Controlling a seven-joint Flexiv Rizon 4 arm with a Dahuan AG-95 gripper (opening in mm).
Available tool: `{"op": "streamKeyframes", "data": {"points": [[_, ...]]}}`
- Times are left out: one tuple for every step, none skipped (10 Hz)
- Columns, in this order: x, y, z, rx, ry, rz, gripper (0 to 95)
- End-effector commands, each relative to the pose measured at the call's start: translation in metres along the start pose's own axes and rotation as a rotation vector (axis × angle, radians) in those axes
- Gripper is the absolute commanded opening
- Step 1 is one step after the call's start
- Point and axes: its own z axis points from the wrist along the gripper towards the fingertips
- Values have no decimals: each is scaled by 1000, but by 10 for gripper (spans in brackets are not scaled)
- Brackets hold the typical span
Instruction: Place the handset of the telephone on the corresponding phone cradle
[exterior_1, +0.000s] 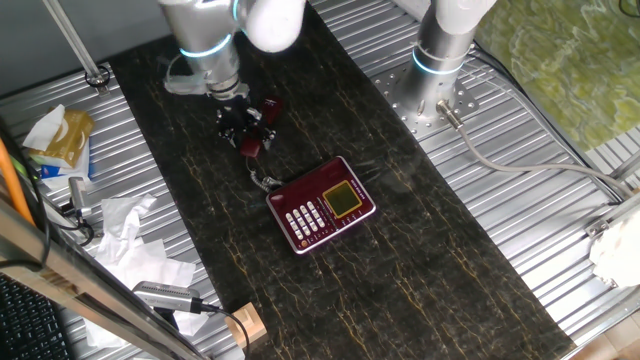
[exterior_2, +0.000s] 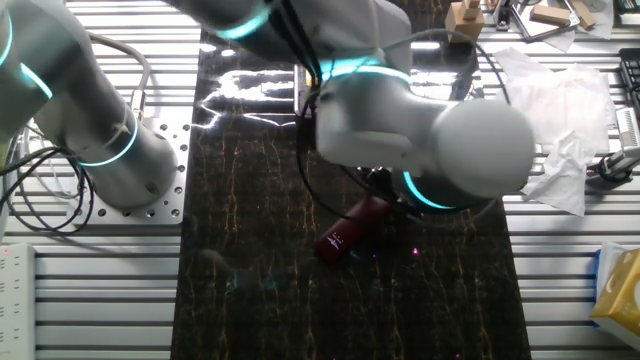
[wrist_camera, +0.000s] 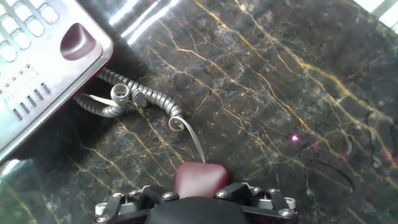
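My gripper (exterior_1: 249, 133) is shut on the dark red handset (exterior_1: 256, 141), which hangs tilted just above the dark marble top. In the other fixed view the handset (exterior_2: 349, 229) sticks out below the wrist. In the hand view only its rounded end (wrist_camera: 200, 178) shows between the jaws of the gripper (wrist_camera: 200, 190). A grey curly cord (wrist_camera: 132, 96) runs from it to the telephone (exterior_1: 321, 205), which lies flat to the right of the gripper. The phone cradle (exterior_1: 308, 184) is the strip along the edge facing the gripper, with a red hook button (wrist_camera: 77, 41) on it. Nothing lies in it.
A second arm's base (exterior_1: 441, 48) stands at the back right. Crumpled white paper (exterior_1: 126, 226), a wooden block (exterior_1: 245, 325) and packets (exterior_1: 62, 136) lie along the left side. The metal table (exterior_1: 500, 230) surrounds the marble mat.
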Motion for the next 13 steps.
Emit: {"op": "streamKeyframes", "data": {"points": [[2,-1,1,186,151,212,760],[2,-1,1,193,161,226,760],[2,-1,1,205,173,239,760],[2,-1,1,217,186,262,760],[2,-1,1,233,197,269,760],[2,-1,1,246,200,276,760],[2,-1,1,250,197,280,760],[2,-1,1,252,193,280,760],[2,-1,1,255,187,280,760],[2,-1,1,269,198,283,760],[2,-1,1,286,216,280,760],[2,-1,1,286,218,281,760],[2,-1,1,285,217,281,760]]}}
